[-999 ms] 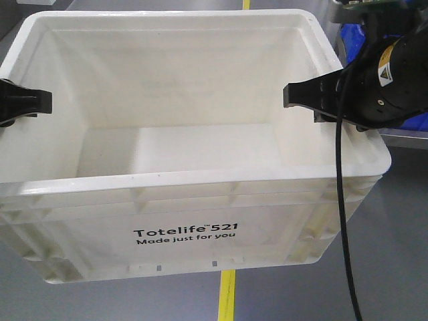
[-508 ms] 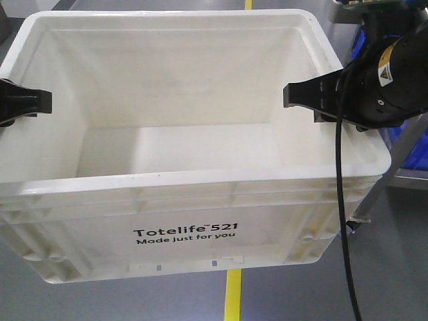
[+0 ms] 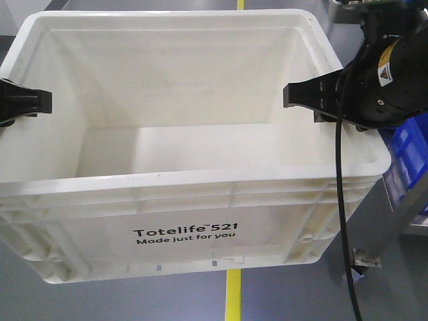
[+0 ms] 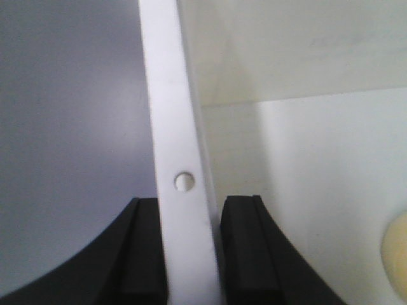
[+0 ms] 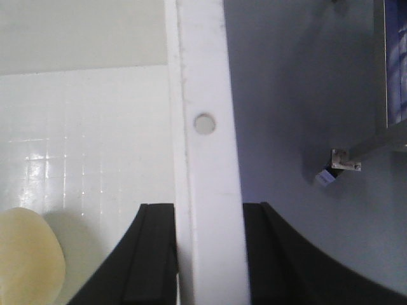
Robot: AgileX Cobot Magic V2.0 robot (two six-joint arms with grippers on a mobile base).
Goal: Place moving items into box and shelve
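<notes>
large white rect. plastic crate (image 3: 187, 200), ribbed rim, black print "totelife 521 made just for you" on its 6 o'clock wall. upright, open top, inside walls plain white. a small round dimple sits in the rim on each short side. left gripper (image 4: 191, 203) pinches the 9 o'clock rim and right gripper (image 5: 210, 210) the 3 o'clock rim, each w/ one finger inside and one outside the wall. a pale yellow-tan rounded item (image 5: 25, 260) lies on the crate floor toward the 6 o'clock wall, apart from both side walls. only part of it shows in the wrist views, and the near wall hides it in the front view.
</notes>
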